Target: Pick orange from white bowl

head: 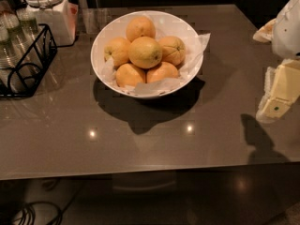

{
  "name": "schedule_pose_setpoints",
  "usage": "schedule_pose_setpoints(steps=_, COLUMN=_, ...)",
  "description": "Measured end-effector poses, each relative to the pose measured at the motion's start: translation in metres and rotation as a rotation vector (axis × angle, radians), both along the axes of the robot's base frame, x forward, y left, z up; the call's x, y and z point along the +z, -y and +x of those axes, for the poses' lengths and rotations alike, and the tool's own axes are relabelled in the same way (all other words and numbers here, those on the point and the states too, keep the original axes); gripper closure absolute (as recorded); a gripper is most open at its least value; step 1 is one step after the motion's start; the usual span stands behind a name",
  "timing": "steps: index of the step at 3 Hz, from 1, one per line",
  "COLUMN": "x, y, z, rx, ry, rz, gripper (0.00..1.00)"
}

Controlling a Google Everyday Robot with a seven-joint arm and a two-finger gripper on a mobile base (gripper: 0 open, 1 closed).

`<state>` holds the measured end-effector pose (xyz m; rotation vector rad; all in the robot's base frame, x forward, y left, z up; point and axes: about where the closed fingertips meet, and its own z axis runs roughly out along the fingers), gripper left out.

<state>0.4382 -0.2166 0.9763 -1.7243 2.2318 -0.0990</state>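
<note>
The white bowl (190, 36) stands on the back middle of the grey table, lined with crumpled white paper. It holds several oranges. The orange (145, 52), the biggest and yellow-orange, sits on top in the middle of the pile. The smaller, deeper-orange fruits lie around it. My gripper (277, 95) is at the right edge of the view, pale yellow and white, above the table's right side. It is well to the right of the bowl and apart from it.
A white lidded jar (49, 11) stands at the back left. A black wire rack (26, 60) with glasses is at the left edge. The grey table (140, 144) has its front edge near the bottom, with cables on the floor below.
</note>
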Motion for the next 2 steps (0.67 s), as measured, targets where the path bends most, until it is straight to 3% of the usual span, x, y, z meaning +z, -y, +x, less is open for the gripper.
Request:
schedule_pose_setpoints(steps=1, x=0.003, y=-0.001, z=0.002, rx=-0.008, ry=0.004, rz=-0.007, gripper=0.00)
schedule_pose_setpoints(steps=2, x=0.005, y=-0.001, z=0.021, rx=-0.072, ry=-0.003, rz=0.053, gripper=0.00)
